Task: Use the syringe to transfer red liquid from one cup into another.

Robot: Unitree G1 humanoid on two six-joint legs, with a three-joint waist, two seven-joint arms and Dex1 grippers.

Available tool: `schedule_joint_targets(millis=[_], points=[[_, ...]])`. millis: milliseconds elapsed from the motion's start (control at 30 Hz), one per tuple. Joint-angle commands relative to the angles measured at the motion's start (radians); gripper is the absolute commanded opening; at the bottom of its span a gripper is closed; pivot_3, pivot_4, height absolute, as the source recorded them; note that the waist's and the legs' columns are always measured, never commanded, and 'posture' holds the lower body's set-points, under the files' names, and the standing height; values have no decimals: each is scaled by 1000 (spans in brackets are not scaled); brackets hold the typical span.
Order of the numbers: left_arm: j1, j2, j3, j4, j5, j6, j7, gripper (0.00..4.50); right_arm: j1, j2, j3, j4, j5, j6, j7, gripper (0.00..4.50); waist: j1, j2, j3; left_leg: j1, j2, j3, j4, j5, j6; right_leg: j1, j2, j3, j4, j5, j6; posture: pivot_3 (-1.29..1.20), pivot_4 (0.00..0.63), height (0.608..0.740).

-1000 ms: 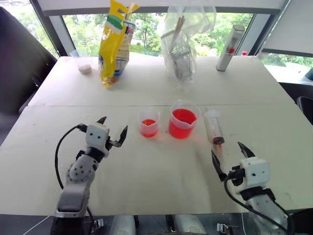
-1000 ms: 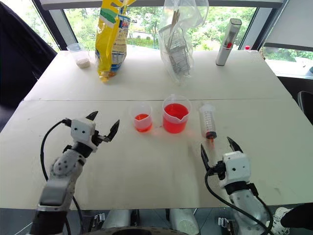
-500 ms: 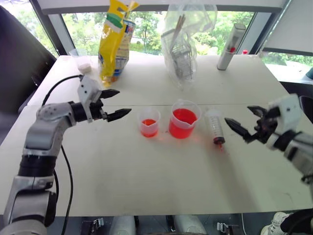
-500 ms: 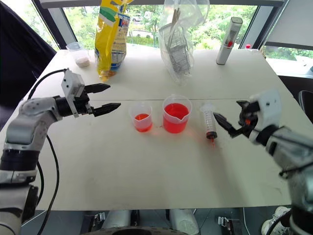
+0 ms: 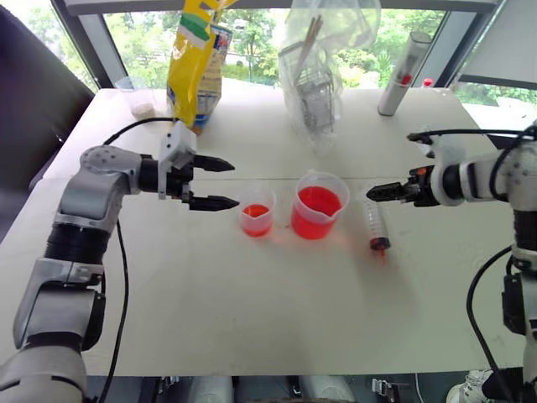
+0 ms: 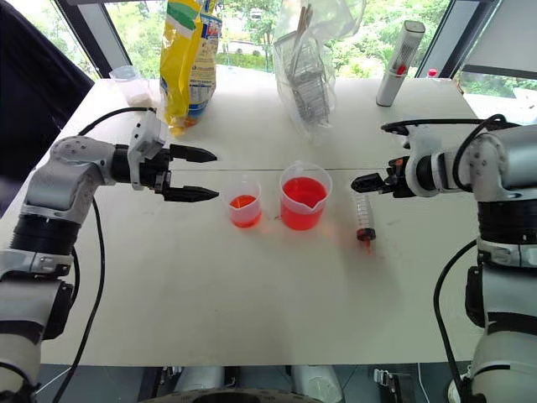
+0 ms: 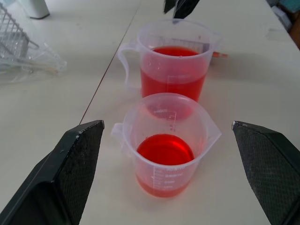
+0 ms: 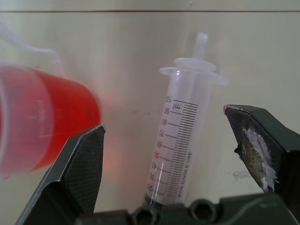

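White table point(image 5: 252, 302) by bright windows; your left gripper point(image 5: 220, 182) and right gripper point(image 5: 374, 192) both gape empty, syringe point(image 5: 374, 223) lying untouched

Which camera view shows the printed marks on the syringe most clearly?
The right wrist view: the syringe lies close between the open right end effector fingers, its printed scale readable. The head views show most of the syringe on the table beside the larger beaker, marks too small. The left wrist view hides it behind that beaker.

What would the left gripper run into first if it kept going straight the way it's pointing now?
Most likely the smaller clear plastic cup of red liquid, framed between its open black fingers. The larger spouted beaker stands just behind it. Height is hard to judge.
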State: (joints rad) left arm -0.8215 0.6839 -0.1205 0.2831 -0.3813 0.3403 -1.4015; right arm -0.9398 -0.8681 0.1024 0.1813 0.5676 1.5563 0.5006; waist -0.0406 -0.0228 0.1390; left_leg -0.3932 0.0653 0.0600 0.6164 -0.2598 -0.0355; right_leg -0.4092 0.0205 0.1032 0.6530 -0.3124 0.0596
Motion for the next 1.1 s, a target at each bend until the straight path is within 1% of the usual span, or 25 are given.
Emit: schedule_joint_targets(millis=[33,100,200,433,500,567,600,667,700,800,900,1033,1100], points=[[-27,-10,12,-38,1,-22,-5,4500,-38,-4,91,72,-60,-71,55,4430,0,0,0,0,0,0,0,0,0,0,0,0,0,0,0,0,150,739],[-24,-19,19,-50,0,-28,7,4500,-52,14,153,147,-106,-116,78,4430,-1,0,0,0,0,0,1,0,0,0,0,0,1,0,0,0,150,739],[-17,-26,26,-69,-5,-26,22,4500,-81,45,208,237,-153,-160,118,4430,-5,0,0,0,0,0,5,0,0,1,1,0,4,0,1,0,150,739],[11,-33,33,-114,-30,-7,29,4500,-113,91,312,292,-230,-210,222,4430,-6,1,1,2,0,-2,13,0,1,1,5,0,12,0,1,0,150,739],[14,-33,27,-129,-37,-1,15,4500,-108,95,338,290,-248,-216,248,3903,-5,1,1,2,0,-2,14,0,1,1,5,0,12,0,1,0,150,739],[16,-33,24,-141,-41,1,7,4500,-99,94,361,281,-262,-217,273,3218,-4,1,1,2,0,-2,14,0,1,1,5,-1,12,0,1,0,150,739],[16,-33,24,-144,-42,1,5,4500,-96,94,368,278,-267,-215,283,2570,-4,1,1,2,0,-2,14,0,1,1,4,-1,12,0,1,0,150,739],[13,-37,22,-144,-38,-4,6,4500,-80,87,383,254,-272,-209,299,1653,-4,1,0,1,0,-2,15,0,1,2,4,-2,12,0,1,0,150,739],[8,-41,22,-136,-36,-7,8,4500,-73,87,384,242,-273,-202,303,1427,-4,1,0,1,0,-2,15,0,1,2,4,-2,12,0,1,0,150,739],[-2,-51,24,-125,-33,-16,15,4500,-60,88,365,215,-278,-178,301,1390,-4,1,0,1,0,-2,15,0,1,2,3,-2,12,0,1,0,150,739],[-11,-56,26,-114,-29,-21,14,4500,-49,72,311,172,-283,-138,271,1390,-3,1,0,1,0,-4,15,0,1,2,3,-2,12,0,1,0,150,739],[-56,-66,41,-71,-35,-19,18,4500,6,-10,193,3,-293,-112,212,1390,3,2,1,0,0,-5,15,0,1,2,3,-3,12,0,1,0,150,739],[-83,-71,45,-40,-35,-24,14,4500,80,-75,132,-139,-334,-208,158,1390,5,2,1,0,-1,-4,14,0,1,2,2,-4,12,0,1,0,150,739]])
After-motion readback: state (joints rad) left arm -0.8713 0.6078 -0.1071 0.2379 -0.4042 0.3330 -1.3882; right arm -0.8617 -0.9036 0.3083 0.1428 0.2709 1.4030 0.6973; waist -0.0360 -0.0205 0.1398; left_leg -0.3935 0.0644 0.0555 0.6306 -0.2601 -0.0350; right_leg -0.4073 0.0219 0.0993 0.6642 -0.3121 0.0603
